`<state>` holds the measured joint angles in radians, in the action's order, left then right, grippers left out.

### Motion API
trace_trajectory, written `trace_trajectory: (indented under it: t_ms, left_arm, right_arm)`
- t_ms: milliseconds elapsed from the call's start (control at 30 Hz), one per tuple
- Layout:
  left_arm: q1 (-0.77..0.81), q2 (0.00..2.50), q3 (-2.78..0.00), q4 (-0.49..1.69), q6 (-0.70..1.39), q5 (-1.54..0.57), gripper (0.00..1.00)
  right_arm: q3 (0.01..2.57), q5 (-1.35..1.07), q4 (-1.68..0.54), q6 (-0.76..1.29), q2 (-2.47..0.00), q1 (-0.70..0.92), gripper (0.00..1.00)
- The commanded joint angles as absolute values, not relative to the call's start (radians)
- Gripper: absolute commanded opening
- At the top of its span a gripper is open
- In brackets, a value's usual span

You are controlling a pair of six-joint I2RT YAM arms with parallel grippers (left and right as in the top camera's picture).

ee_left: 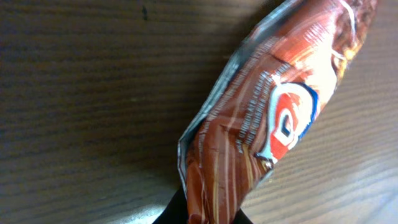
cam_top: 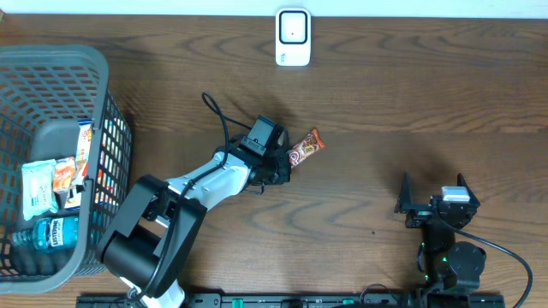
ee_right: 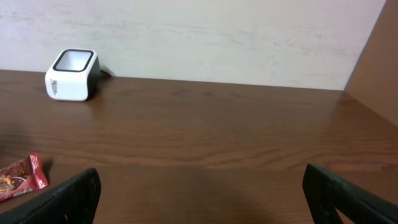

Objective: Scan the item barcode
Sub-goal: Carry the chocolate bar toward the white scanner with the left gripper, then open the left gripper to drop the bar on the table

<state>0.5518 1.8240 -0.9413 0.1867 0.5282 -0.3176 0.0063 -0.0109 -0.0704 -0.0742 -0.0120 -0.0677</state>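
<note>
My left claw (cam_top: 287, 168) is clamped on one end of a snack packet (ee_left: 273, 112). Its wrapper is glossy, reddish-brown and crinkled, with a round white, red and blue logo and a silvery seam. It is over mid-counter (cam_top: 385, 103), well apart from the white scanner (cam_top: 293, 37). My right claw (cam_top: 434, 192) stands wide apart, holding nothing.

Blurred print on snack wrapper (ee_left: 261, 143), its top end cut off, basket (cam_top: 116, 145) cropped at left edge, bottle (cam_top: 47, 233) label unreadable
</note>
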Motion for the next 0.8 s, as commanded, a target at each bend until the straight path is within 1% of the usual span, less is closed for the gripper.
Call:
trace_trajectory:
  t_ms: [0,200,233,333,367,433,467,533,600,700,767]
  left_arm:
    - [0.556,1.892,-0.926,0.199,0.613,-0.302,0.08]
    - [0.556,1.941,-0.926,0.200,0.714,-0.302,0.09]
    - [0.556,1.941,-0.926,0.200,0.717,-0.304,0.15]
    - [0.560,1.941,-0.926,0.200,0.720,-0.305,0.42]
    - [0.563,1.941,-0.926,0.200,0.720,-0.305,0.55]
    - [0.570,1.939,-0.926,0.200,0.720,-0.305,0.73]
    - [0.575,1.937,-0.926,0.200,0.720,-0.305,0.79]
    - [0.582,1.930,-0.928,0.200,0.720,-0.305,0.87]
    - [0.587,1.915,-0.931,0.200,0.720,-0.305,0.93]
    - [0.588,1.864,-0.936,0.208,0.715,-0.305,0.97]
    - [0.588,1.826,-0.938,0.212,0.699,-0.305,0.97]
  right_arm:
    - [0.006,-0.006,-0.075,-0.087,-0.008,-0.060,0.99]
    - [0.006,-0.006,-0.075,-0.087,-0.008,-0.060,0.99]
    - [0.006,-0.006,-0.075,-0.087,-0.008,-0.060,0.99]
    - [0.006,-0.006,-0.075,-0.087,-0.008,-0.060,0.99]
    - [0.006,-0.006,-0.075,-0.087,-0.008,-0.060,0.99]
    - [0.006,-0.006,-0.075,-0.087,-0.008,-0.060,0.99]
    - [0.006,-0.006,-0.075,-0.087,-0.008,-0.060,0.99]
    - [0.006,-0.006,-0.075,-0.087,-0.008,-0.060,0.99]
    - [0.006,-0.006,-0.075,-0.087,-0.008,-0.060,0.99]
    - [0.006,-0.006,-0.075,-0.087,-0.008,-0.060,0.99]
    - [0.006,-0.006,-0.075,-0.087,-0.008,-0.060,0.99]
